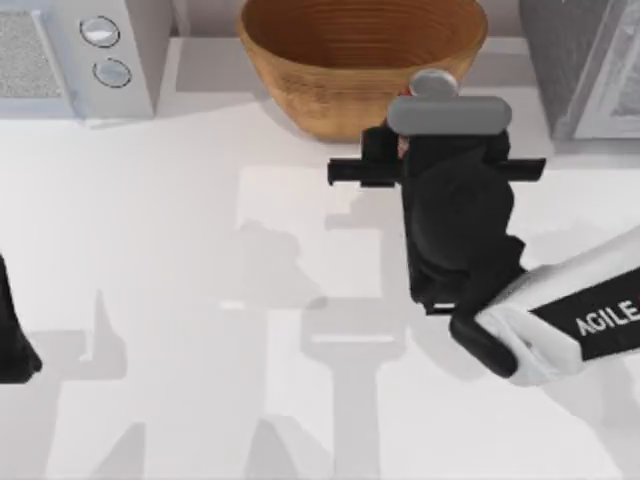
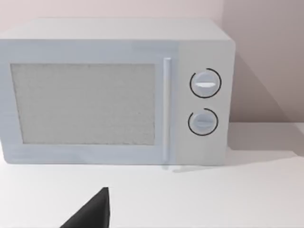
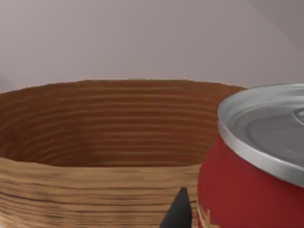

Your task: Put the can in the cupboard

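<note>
One can showed against the counter at about one o'clock, just in front of the woven basket, its silver top and red side close in the right wrist view. The right pincer hung over it; whether its fingers gripped the can could not be told. The left arm sat parked at nine o'clock, facing the microwave.

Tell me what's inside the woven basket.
The woven basket shows only bare ribbed inner wall; its floor is hidden by the near rim. The can is outside it, at the right end effector.
</note>
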